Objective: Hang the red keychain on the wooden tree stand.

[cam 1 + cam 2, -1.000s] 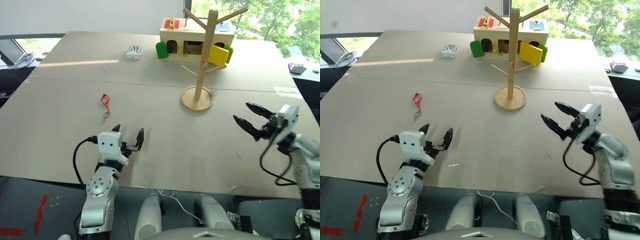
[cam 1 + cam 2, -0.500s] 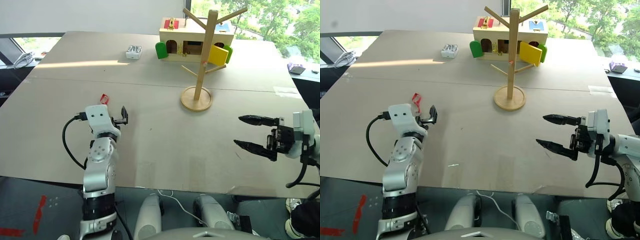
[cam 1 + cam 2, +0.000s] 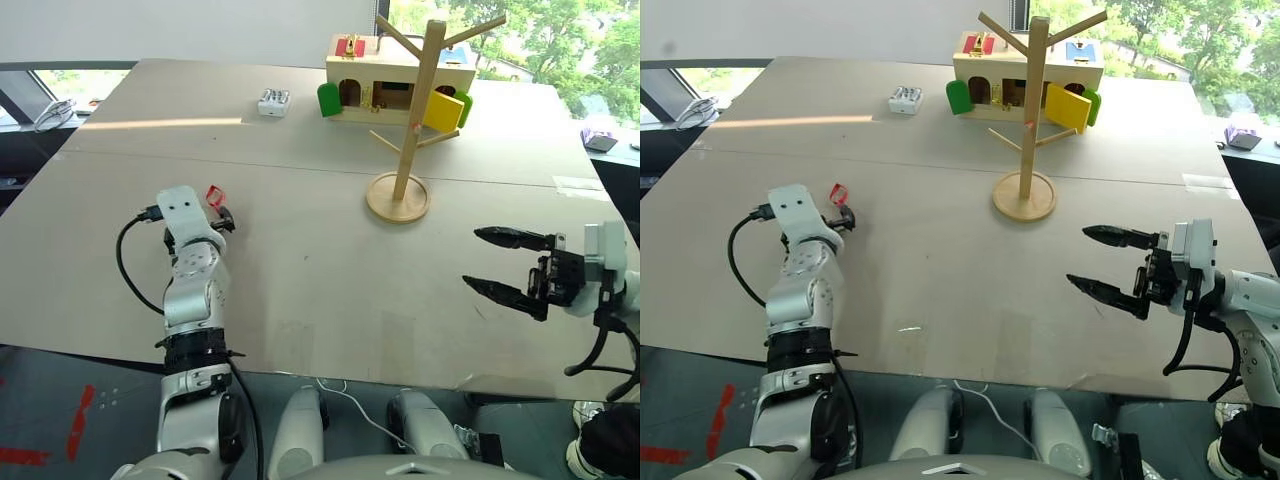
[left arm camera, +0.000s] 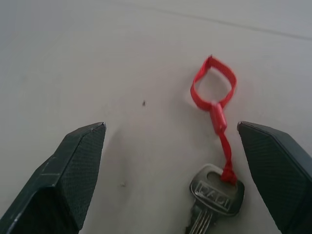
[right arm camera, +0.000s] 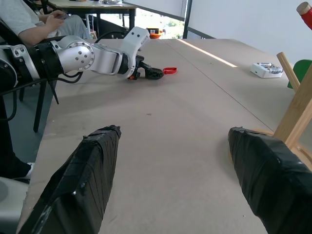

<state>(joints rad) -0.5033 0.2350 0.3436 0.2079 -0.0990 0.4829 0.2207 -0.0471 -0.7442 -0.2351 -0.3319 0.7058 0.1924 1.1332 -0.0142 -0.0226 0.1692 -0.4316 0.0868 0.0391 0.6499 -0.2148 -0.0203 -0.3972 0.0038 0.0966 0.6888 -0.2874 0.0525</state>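
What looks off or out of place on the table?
Nothing stands out. The red keychain lies flat on the table, key attached, between the open left hand's fingers. The wooden tree stand is upright, pegs bare. The toy house's doors hang open.

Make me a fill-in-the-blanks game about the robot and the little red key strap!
The thin red strap keychain lies flat on the ___. A silvery ___ hangs at its end. The left claw has its fingers ___ around it. The tall wooden tree stand has ___ hanging on its pegs.

Missing words: table; key; open; nothing
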